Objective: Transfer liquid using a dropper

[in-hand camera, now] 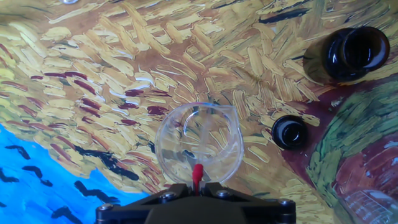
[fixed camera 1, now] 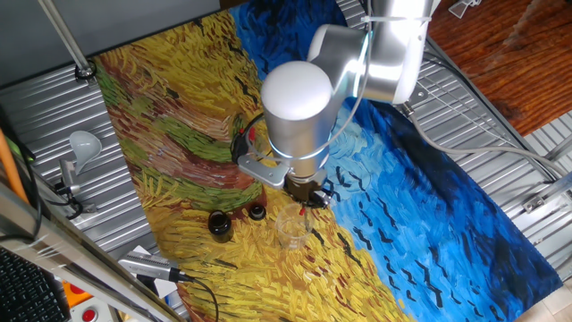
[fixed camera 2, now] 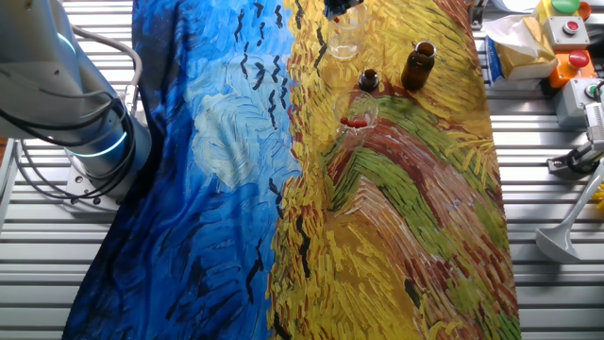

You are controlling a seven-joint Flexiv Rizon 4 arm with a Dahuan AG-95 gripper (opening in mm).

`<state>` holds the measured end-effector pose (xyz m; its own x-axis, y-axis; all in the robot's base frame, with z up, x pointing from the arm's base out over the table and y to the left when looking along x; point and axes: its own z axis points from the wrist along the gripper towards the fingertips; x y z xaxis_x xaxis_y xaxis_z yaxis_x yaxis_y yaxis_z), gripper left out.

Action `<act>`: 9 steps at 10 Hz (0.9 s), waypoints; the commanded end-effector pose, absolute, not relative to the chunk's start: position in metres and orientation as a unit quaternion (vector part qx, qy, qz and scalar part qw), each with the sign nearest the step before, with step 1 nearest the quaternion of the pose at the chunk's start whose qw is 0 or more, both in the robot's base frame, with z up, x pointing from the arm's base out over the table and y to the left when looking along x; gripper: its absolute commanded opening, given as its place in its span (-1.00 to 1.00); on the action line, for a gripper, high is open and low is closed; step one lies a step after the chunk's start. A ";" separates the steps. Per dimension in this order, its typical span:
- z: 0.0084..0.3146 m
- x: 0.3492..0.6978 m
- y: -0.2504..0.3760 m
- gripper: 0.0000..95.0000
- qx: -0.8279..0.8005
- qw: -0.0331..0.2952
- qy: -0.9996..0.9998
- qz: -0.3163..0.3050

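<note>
My gripper (in-hand camera: 198, 186) is shut on the dropper (in-hand camera: 198, 175). Only its red bulb shows between the jaws in the hand view. It hangs directly above a small clear beaker (in-hand camera: 198, 142) standing on the painted cloth. One fixed view shows the gripper (fixed camera 1: 308, 194) just over the beaker (fixed camera 1: 293, 229). At the top edge of the other fixed view, the gripper (fixed camera 2: 340, 9) sits over the same beaker (fixed camera 2: 344, 43). The thin tube is too fine to make out.
An open brown bottle (in-hand camera: 354, 55) and a small dark cap or jar (in-hand camera: 290, 132) stand right of the beaker. A clear cup of more red droppers (fixed camera 2: 357, 115) is nearby. Button boxes (fixed camera 2: 566, 38) sit at the table edge.
</note>
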<state>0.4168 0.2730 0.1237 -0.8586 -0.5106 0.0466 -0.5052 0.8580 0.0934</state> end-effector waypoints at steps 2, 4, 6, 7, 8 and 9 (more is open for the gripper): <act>0.133 0.416 0.276 -1.00 0.262 0.041 -0.963 -0.041; 0.140 0.419 0.278 -1.00 0.261 0.040 -0.963 -0.049; 0.143 0.422 0.278 -1.00 0.261 0.038 -0.963 -0.058; 0.144 0.423 0.278 -1.00 0.262 0.036 -0.962 -0.061; 0.145 0.422 0.279 -1.00 0.263 0.036 -0.962 -0.063; 0.146 0.422 0.280 -1.00 0.264 0.037 -0.962 -0.065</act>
